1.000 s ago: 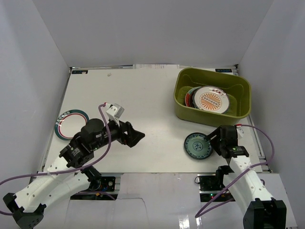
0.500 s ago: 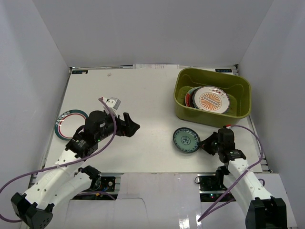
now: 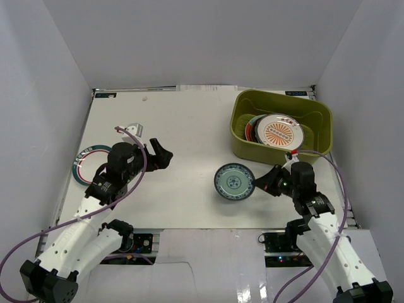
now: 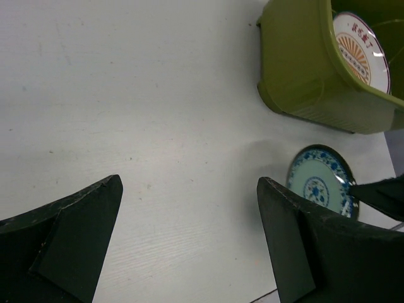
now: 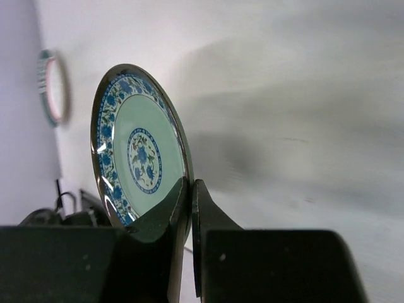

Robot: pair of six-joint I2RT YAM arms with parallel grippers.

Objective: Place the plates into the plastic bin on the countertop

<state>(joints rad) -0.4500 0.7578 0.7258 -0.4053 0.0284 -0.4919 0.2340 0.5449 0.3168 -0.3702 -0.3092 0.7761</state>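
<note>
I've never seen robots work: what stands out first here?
The right gripper pinches a small teal plate by its rim, face up above the countertop, near its middle. Behind it an olive plastic bin holds stacked plates, an orange sunburst plate on top. One striped-rim plate lies far left.

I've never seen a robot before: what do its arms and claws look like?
The left arm and right arm are white near their bases, black toward the wrists, each with a purple cable. The left claw and right claw have two black wedge-shaped fingers each.
</note>
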